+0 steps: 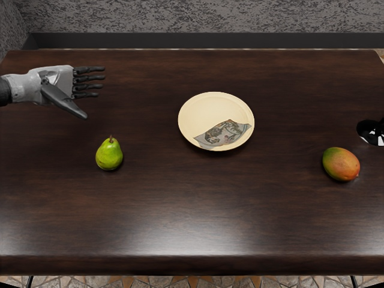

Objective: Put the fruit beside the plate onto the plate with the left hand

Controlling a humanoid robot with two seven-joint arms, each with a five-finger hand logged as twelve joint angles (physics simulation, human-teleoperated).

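While grey-black left hand (pixel 63 84), upper left, hangs spread, empty: descend over green pear (pixel 109 155), wrap body, lift toward cream round plate (pixel 207 108).

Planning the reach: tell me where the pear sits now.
Head view: the pear stands on the table's left half, left of the plate and in front of the left robot hand.

It looks like a plain dining room in a home, rendered by a simulator. A dark wooden worktop (pixel 192 210) carries a plate (pixel 204 102), a pear (pixel 109 154) and a mango (pixel 341 164). Behind it stands a rough grey wall (pixel 198 15) with a dark baseboard (pixel 204 40), and patterned floor tiles (pixel 180 282) show below the front edge.
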